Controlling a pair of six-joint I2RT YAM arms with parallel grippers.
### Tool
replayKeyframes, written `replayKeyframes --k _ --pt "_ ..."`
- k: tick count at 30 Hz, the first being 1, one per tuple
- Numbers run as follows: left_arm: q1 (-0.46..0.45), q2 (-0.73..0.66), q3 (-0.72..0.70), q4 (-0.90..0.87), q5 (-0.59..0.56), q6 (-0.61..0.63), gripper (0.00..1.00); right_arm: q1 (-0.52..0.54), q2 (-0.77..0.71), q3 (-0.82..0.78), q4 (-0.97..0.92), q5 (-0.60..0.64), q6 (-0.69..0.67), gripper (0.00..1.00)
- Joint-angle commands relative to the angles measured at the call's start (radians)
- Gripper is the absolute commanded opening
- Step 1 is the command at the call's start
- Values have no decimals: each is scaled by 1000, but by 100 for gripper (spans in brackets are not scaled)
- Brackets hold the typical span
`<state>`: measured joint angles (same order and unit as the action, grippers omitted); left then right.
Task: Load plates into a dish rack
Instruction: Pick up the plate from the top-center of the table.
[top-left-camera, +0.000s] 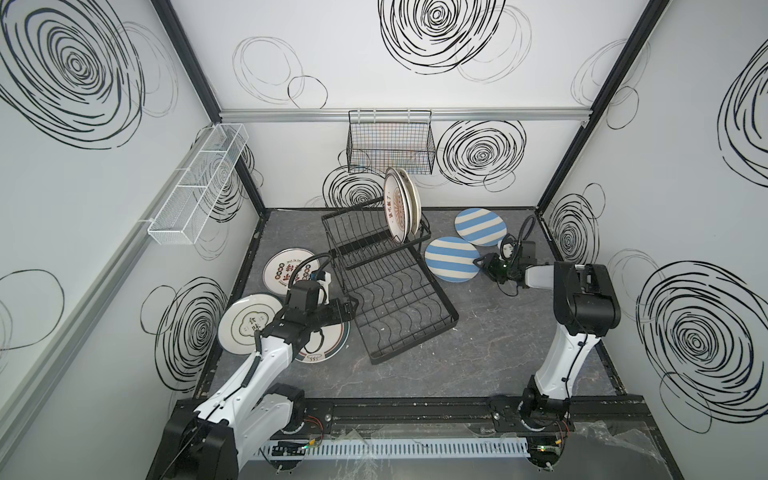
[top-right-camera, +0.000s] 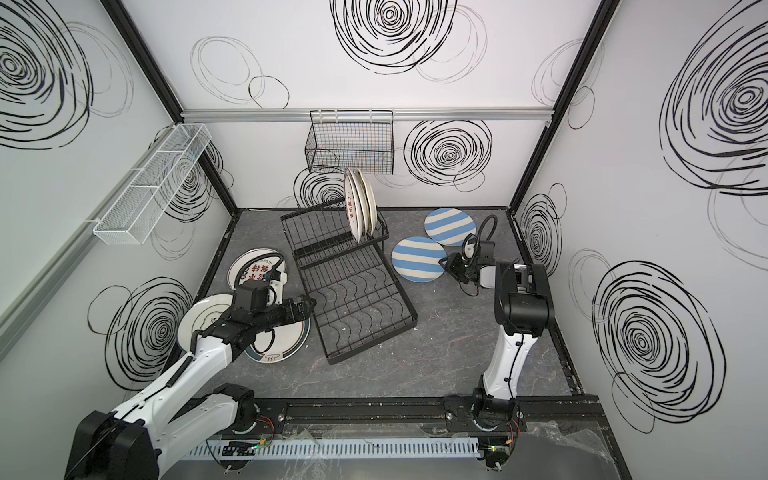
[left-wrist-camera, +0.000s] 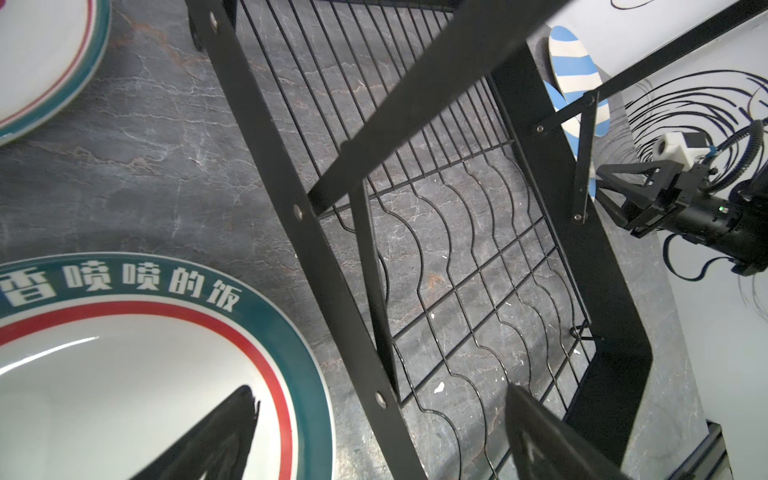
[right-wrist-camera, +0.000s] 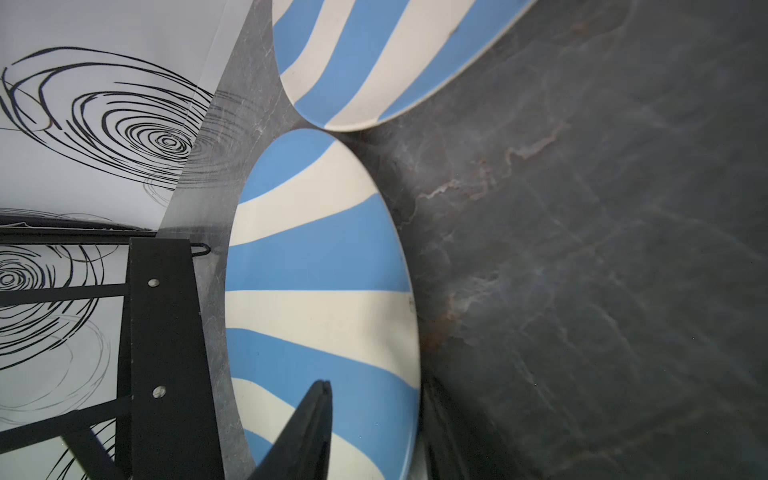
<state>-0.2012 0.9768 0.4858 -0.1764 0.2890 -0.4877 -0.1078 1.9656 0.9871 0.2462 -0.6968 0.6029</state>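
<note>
The black dish rack (top-left-camera: 415, 338) stands slanted mid-table, with three plates (top-left-camera: 400, 208) upright in its raised upper basket. Two blue-and-cream striped plates lie flat to its right, the near one (top-left-camera: 451, 258) and the far one (top-left-camera: 478, 226). My right gripper (top-left-camera: 477, 262) straddles the near striped plate's (right-wrist-camera: 316, 266) right rim, jaws still apart: one finger (right-wrist-camera: 316, 415) over it, the other outside the rim. Left of the rack lie a red-black character plate (top-left-camera: 286, 270), a white plate (top-left-camera: 243, 324) and a teal-red rim plate (left-wrist-camera: 124, 374). My left gripper (left-wrist-camera: 382, 436) hangs open between that plate and the rack's lower tray.
A black grid basket (top-left-camera: 390, 145) hangs on the back wall and a long white mesh basket (top-left-camera: 199, 187) on the left wall. The enclosure walls close three sides. The arms' base rail (top-left-camera: 395, 449) runs along the front edge.
</note>
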Motion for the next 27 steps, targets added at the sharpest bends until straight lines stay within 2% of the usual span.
replayKeyframes --k 1,8,21,27 --pt "13 7 8 29 1 4 96 0 46 2 -59 19 10 40" --pt "17 8 12 25 1 8 96 0 73 20 -73 6 12 32" --pt "22 7 13 23 10 8 96 -31 34 21 -83 -20 14 0" --pt "23 3 13 29 22 9 96 -47 -54 -16 -93 -29 12 0"
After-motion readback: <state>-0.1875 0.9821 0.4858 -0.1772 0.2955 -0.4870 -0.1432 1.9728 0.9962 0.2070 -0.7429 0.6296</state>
